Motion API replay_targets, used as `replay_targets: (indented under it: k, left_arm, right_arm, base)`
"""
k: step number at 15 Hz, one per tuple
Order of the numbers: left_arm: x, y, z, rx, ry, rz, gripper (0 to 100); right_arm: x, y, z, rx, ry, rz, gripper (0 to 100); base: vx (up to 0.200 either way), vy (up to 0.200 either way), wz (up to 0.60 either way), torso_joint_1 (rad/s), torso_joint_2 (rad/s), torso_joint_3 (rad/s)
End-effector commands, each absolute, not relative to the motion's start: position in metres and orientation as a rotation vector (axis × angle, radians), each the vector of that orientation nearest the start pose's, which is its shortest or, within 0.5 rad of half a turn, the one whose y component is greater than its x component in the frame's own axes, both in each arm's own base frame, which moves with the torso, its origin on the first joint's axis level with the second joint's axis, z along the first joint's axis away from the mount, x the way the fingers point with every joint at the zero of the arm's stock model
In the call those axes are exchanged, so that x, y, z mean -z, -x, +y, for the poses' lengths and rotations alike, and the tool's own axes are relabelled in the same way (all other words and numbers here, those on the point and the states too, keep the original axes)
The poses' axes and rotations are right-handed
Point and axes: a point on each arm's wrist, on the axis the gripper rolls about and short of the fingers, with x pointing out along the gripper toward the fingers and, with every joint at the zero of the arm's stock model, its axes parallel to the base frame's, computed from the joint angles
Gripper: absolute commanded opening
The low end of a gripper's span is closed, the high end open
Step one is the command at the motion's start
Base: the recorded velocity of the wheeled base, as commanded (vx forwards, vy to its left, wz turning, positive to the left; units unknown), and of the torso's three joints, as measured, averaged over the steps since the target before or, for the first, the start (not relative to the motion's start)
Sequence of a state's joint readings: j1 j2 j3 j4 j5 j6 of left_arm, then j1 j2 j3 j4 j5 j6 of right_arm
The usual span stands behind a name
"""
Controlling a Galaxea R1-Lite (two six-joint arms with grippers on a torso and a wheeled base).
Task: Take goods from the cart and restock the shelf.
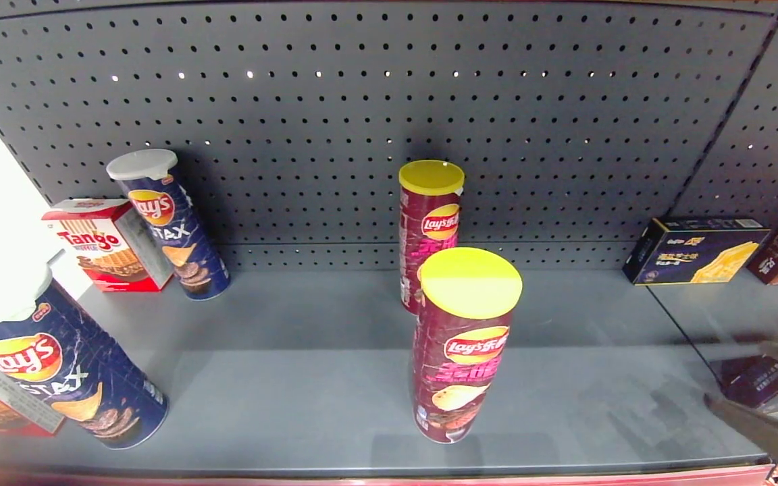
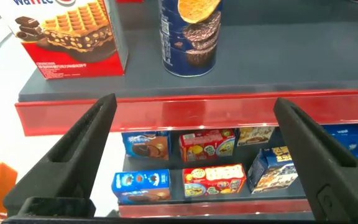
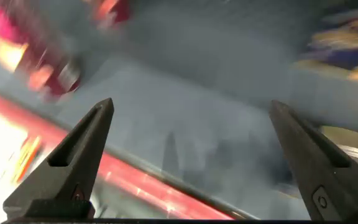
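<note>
Cans with yellow lids stand upright mid-shelf, one behind the other, labels out, I'd guess for shoppers. My right jaws hang spread and empty at the shelf's right front. My left jaws, likewise released, face its red lip.

Looks like a shop aisle: grey metal shelf with perforated grey back panel, red front strip, maroon yellow-lidded crisp tubes, boxed snacks below.
</note>
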State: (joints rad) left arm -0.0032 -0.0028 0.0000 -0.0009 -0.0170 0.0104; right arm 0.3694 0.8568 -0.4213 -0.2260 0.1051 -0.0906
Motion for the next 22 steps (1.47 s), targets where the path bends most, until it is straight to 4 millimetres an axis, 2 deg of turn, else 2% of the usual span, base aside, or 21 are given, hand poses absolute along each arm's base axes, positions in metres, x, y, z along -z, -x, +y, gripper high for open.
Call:
replay_targets:
  k: [1, 7, 12, 16, 22]
  left_arm:
    - [-0.076, 0.023, 0.0, 0.02, -0.011, -0.002, 100]
    - [-0.076, 0.023, 0.0, 0.018, -0.014, -0.002, 100]
    - [-0.076, 0.023, 0.0, 0.023, -0.026, -0.002, 100]
    - [-0.076, 0.023, 0.0, 0.021, -0.031, -0.002, 100]
    - [-0.076, 0.023, 0.0, 0.015, -0.029, -0.002, 100]
  right_arm:
    - [-0.186, -0.102, 0.051, -0.561, 0.145, 0.301, 100]
    - [-0.176, -0.115, 0.076, -0.678, 0.181, 0.366, 100]
    - [-0.179, -0.134, 0.098, -0.724, 0.201, 0.388, 100]
    - [-0.188, -0.156, 0.119, -0.731, 0.219, 0.383, 100]
    - [-0.185, -0.179, 0.14, -0.74, 0.238, 0.392, 100]
  base:
    - [0.0, 0.0, 0.0, 0.0, 0.0, 0.0]
    - [0.0, 0.0, 0.0, 0.0, 0.0, 0.0]
    - [0.0, 0.0, 0.0, 0.0, 0.0, 0.0]
    - [0.0, 0.0, 0.0, 0.0, 0.0, 0.0]
    - [0.0, 0.0, 0.0, 0.0, 0.0, 0.0]
